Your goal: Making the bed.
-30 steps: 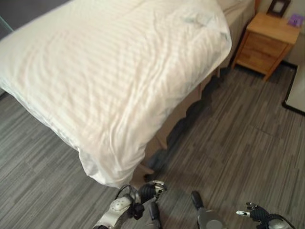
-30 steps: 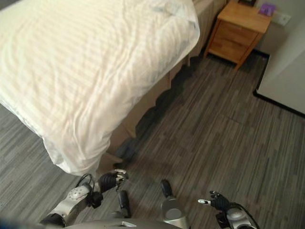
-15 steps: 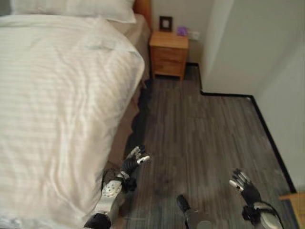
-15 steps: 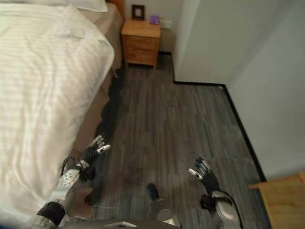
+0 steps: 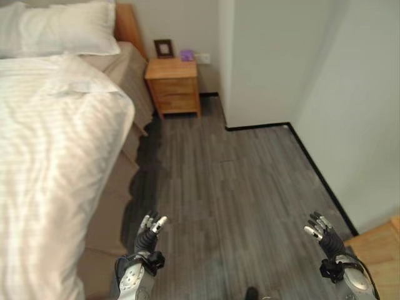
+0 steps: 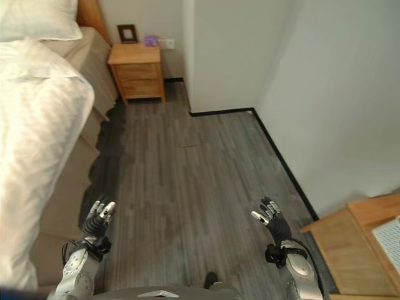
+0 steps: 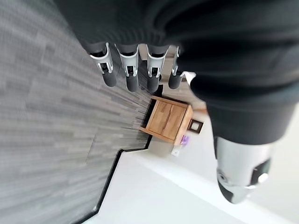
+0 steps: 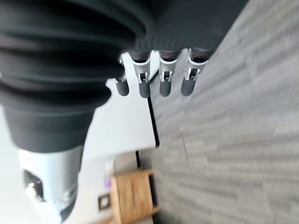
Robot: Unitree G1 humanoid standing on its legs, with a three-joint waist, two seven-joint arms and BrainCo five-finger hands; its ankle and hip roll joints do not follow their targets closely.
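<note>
Both hands are hanging empty over the floor, fingers spread: left hand (image 5: 149, 232) sitting just beside the bed's (image 5: 112, 206) side edge, right hand (image 5: 322, 230) well apart; the duvet (image 5: 44, 169) is lying leftward, lengthwise toward the pillow (image 5: 56, 28).

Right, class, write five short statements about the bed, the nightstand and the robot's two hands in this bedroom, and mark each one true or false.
1. The left hand grips the duvet. False: it is open, over the floor.
2. The right hand holds nothing. True.
3. A wooden nightstand stands beside the bed. True.
4. The pillow lies on the floor. False: it is at the head of the bed.
5. A picture frame stands on the nightstand. True.
</note>
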